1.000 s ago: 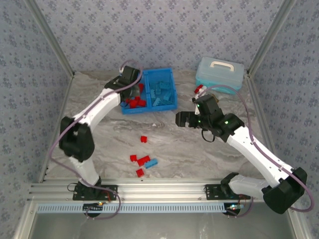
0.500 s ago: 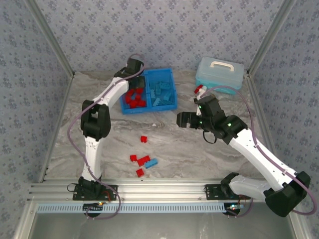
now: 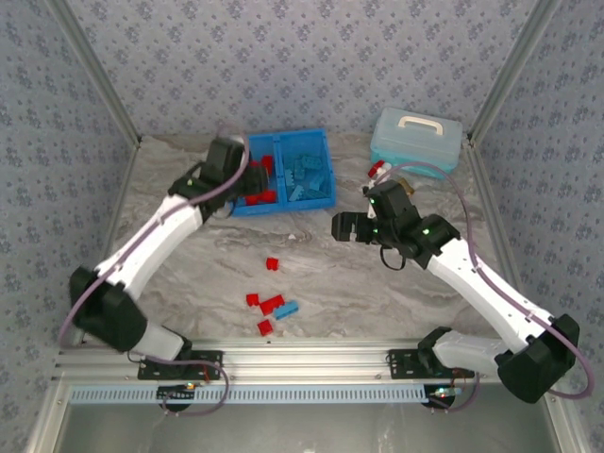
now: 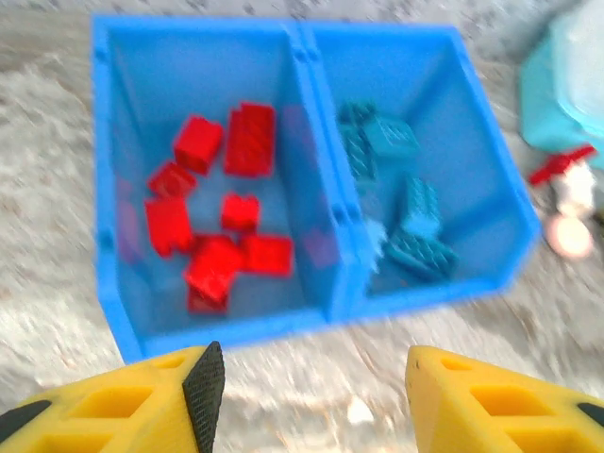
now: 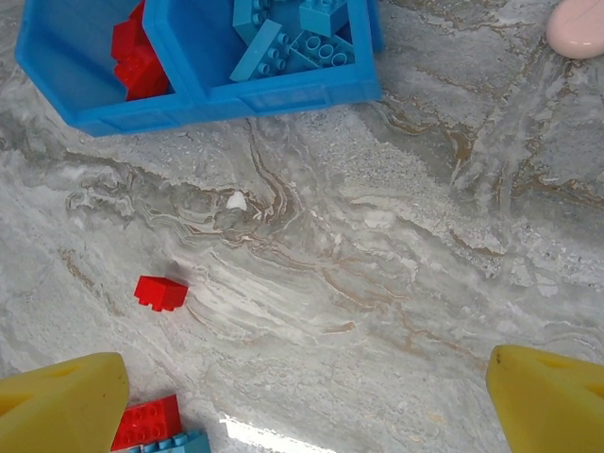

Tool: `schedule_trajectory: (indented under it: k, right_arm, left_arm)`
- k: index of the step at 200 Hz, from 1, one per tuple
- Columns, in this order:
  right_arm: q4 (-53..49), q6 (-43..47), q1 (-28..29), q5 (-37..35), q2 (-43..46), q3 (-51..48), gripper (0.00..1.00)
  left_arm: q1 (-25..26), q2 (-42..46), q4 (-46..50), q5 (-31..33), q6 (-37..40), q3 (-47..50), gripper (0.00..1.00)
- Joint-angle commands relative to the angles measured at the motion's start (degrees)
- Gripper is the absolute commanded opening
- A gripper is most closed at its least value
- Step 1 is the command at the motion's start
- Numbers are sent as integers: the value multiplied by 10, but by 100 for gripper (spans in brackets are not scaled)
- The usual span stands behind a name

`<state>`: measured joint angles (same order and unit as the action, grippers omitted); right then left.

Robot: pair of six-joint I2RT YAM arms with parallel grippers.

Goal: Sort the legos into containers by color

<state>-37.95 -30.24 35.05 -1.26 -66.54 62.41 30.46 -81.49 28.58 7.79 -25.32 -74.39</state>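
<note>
The bright blue tray (image 3: 328,168) stands at the back of the table. Its left compartment holds several red legos (image 4: 217,226) and its right one several light blue legos (image 4: 401,203). My left gripper (image 4: 311,396) hovers just in front of the tray's near wall (image 4: 236,330), open and with nothing in it; from above it is at the tray's front left corner (image 3: 229,189). My right gripper (image 3: 342,226) hangs open and holding nothing over bare table (image 5: 302,415). Loose legos lie near the front: a lone red one (image 3: 272,263) (image 5: 160,293), and a cluster of three red (image 3: 264,307) and one light blue (image 3: 287,309).
A pale blue lidded case (image 3: 416,137) with a white handle sits at the back right. Small red-white-pink items (image 3: 377,170) (image 4: 566,189) lie beside it. Metal frame posts (image 3: 104,104) flank the table and a rail (image 3: 311,357) runs along the near edge.
My left arm has swung its elbow out to the left and raised and slightly shifted its gripper at the tray's left side. The right gripper has barely shifted.
</note>
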Motion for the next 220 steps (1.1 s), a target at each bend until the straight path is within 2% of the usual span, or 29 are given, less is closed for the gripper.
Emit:
schedule_trajectory:
  k: [1,32,49,76,106,138,181,220]
  right_arm:
    - [10,-3,4,4,-22,20,100]
    - [12,-5,9,11,-38,25,100]
    - [9,-7,11,7,-37,23,100]
    - [3,-9,14,4,-34,20,100]
    - [0,-12,18,-1,-28,18,100]
    - [-5,-15,24,-12,-17,15,100]
    - [-4,-16,24,-14,-12,9,100]
    - [-5,-14,24,-15,-11,13,100]
  left_arm:
    - [46,17,8,20,-40,100,55]
    - [116,24,-19,35,-74,191,56]
    - [139,2,-31,40,-78,213,61]
    - [161,-54,-41,59,-73,217,68]
    - [169,-119,-63,58,-71,205,69]
    - [170,-157,-68,67,-80,196,58]
    - [172,-144,-62,78,-79,194,37]
    - [171,-74,-9,108,-49,142,33]
